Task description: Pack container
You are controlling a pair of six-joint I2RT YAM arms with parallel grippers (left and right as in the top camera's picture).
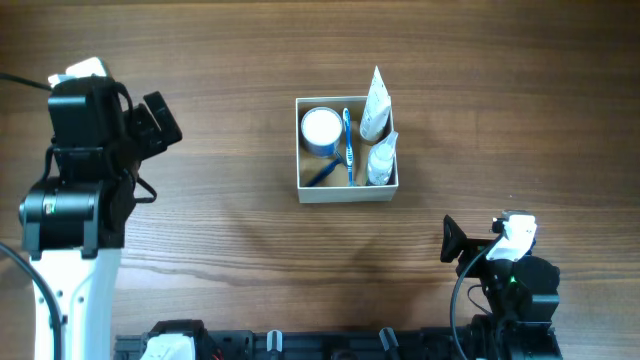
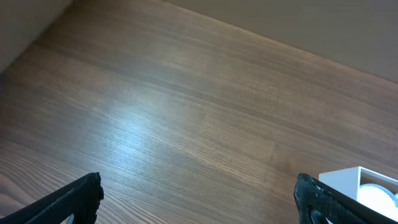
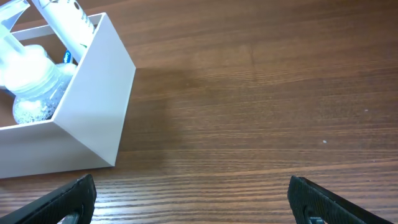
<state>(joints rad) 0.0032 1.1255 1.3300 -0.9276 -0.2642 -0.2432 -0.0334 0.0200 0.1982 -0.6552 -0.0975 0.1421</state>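
The left pincer [image 2: 199,190] is spread wide. Its two black fingertips [image 2: 84,196] sit at opposite lower corners of the left wrist view, with only bare wood between them. It grips nothing and touches nothing. From overhead it is at the left side of the tabletop [image 1: 220,250], well apart from the container [image 1: 345,193].

The right pincer [image 3: 191,190] is spread just as wide, with bare wood between its tips, and it has hold of nothing. From overhead it is near the lower right edge, below and to the right of the container and not touching it.

The container stands upright a little above the middle of the tabletop. Its walls are thin and white. Inside, a round jar [image 1: 321,128] with a white lid fills the upper left corner. A blue toothbrush [image 1: 348,135] runs down the middle. On the right a white tube [image 1: 376,105] leans with its crimped end poking out over the far rim. Below the tube is a small clear bottle [image 1: 380,162] with a white cap. A further blue piece lies in the lower left corner, and I cannot tell what it is.

The right wrist view shows dark print on the tube, but it is too small and blurred to read. No other writing or brand is legible.
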